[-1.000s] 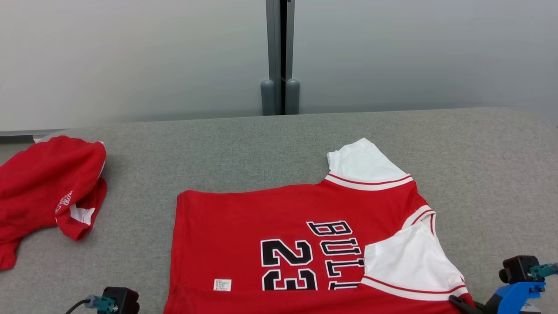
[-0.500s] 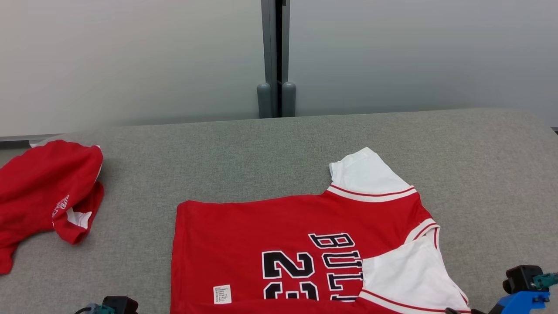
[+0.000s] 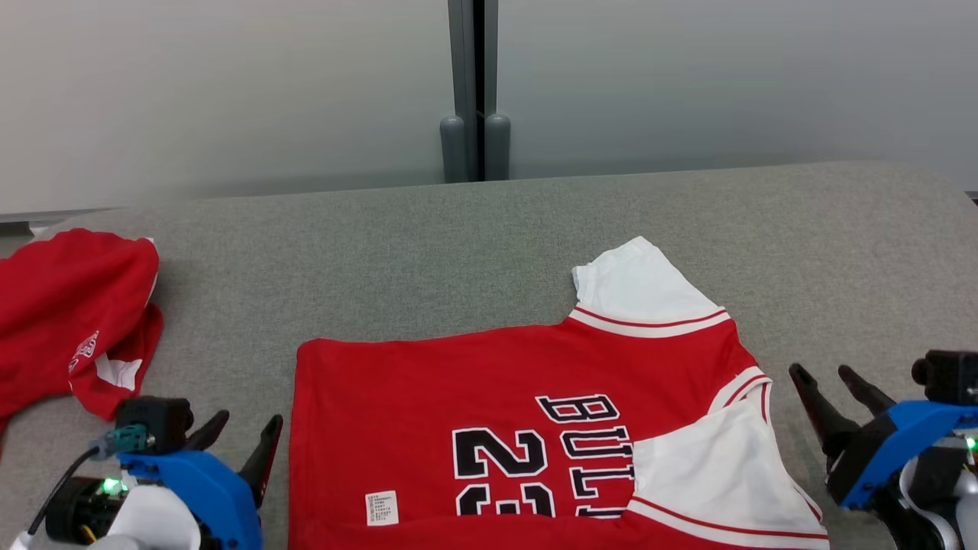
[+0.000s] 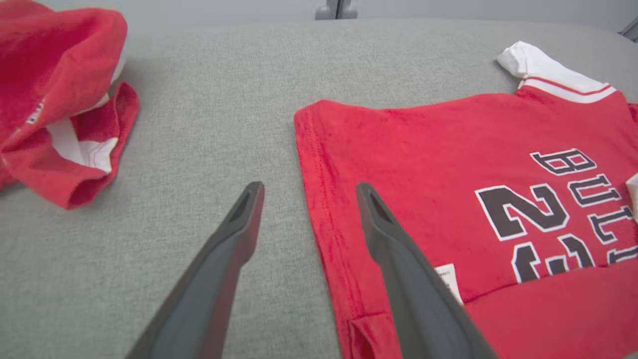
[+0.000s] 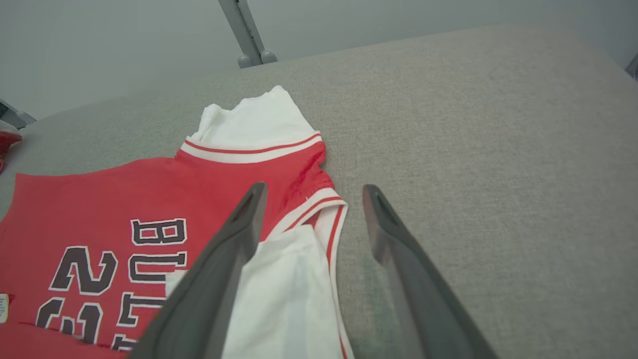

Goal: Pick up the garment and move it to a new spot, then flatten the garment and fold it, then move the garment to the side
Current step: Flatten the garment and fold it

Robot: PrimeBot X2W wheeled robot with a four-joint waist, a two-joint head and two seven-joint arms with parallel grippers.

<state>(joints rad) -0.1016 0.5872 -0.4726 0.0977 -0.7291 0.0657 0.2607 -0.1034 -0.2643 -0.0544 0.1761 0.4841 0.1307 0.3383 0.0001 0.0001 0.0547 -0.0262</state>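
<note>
Red jersey (image 3: 428,397) crosswise, collar (image 3: 745,380) rightward

Your left tool (image 3: 248,418) is wide open, its two long dark fingers (image 4: 225,259) well apart and reaching forward, tilted slightly toward the right tool (image 3: 819,371). A blue wrist mount (image 3: 200,489) sits directly behind the left fingers. Your right tool is also fully spread, its fingers leaning in toward the left tool, with a black camera block (image 3: 947,376) just behind its fingers.
</note>
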